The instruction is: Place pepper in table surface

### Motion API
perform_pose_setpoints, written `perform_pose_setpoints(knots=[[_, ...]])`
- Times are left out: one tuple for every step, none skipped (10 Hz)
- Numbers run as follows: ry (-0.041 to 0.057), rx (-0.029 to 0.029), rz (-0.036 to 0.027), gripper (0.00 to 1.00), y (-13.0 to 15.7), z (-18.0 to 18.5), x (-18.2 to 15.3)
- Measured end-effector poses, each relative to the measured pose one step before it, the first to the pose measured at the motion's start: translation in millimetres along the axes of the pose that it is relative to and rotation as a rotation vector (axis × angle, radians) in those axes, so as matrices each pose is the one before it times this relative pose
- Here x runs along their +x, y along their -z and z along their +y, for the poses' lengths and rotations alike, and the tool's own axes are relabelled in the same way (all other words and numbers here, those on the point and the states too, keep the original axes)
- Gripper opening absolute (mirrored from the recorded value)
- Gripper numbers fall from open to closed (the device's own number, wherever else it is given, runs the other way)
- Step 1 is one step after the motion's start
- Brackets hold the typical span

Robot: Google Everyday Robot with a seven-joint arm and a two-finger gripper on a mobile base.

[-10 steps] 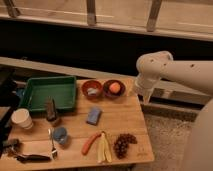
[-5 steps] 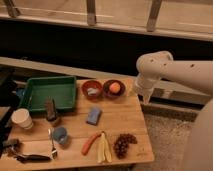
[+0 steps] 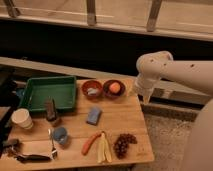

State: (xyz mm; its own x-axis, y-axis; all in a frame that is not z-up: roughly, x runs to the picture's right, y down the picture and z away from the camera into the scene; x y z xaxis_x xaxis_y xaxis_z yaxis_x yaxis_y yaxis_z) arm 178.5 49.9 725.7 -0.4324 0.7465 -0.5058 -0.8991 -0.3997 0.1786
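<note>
Starting at the near edge of the worktop [image 3: 122,117], I find the pepper [image 3: 90,142] lying flat on the bare wood. It is just beside the banana [image 3: 102,147] on its right, and I cannot tell whether the two touch. The grapes [image 3: 124,144] sit a little further right. To the pepper's left are a small blue cup [image 3: 60,134] and some dark utensils [image 3: 30,156] by the corner. Nothing holds the pepper, and it is not in any dish or tray.

Moving back to the middle of the worktop, I see a blue sponge [image 3: 93,115], with a white cup [image 3: 21,118] off to the left.

Further back are the green tray [image 3: 47,92] and two brown bowls, the left bowl [image 3: 92,89] with something pale in it and the right bowl [image 3: 114,88] with a round orange fruit [image 3: 115,87].

The gripper [image 3: 143,96] hangs past the far right edge of the worktop, near the bowl with the fruit and well apart from the pepper. It points downward, and I cannot tell whether it is wide or narrow. I see nothing in it.

My reading is that the placing has not started: the pepper rests on the wood and the arm is away from it. As far as I can judge, the arm has yet to move in over the worktop.
</note>
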Motion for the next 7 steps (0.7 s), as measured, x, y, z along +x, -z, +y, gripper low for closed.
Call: perform_pose_setpoints(knots=[[0.0, 0.00002, 0.00002, 0.63, -0.02, 0.0, -0.01], [-0.00011, 0.00002, -0.00175, 0.63, 0.59, 0.23, -0.97], [-0.00808, 0.00799, 0.00388, 0.63, 1.18, -1.09, -1.28], [-0.00659, 0.0324, 0.00454, 0.63, -0.52, 5.75, -3.59], [0.01296, 0.00659, 0.01055, 0.63, -2.55, 14.17, 3.01], [0.01135, 0.00638, 0.00897, 0.63, -2.91, 7.35, 4.7], [0.01384, 0.01064, 0.01896, 0.63, -6.44, 8.39, 11.39]])
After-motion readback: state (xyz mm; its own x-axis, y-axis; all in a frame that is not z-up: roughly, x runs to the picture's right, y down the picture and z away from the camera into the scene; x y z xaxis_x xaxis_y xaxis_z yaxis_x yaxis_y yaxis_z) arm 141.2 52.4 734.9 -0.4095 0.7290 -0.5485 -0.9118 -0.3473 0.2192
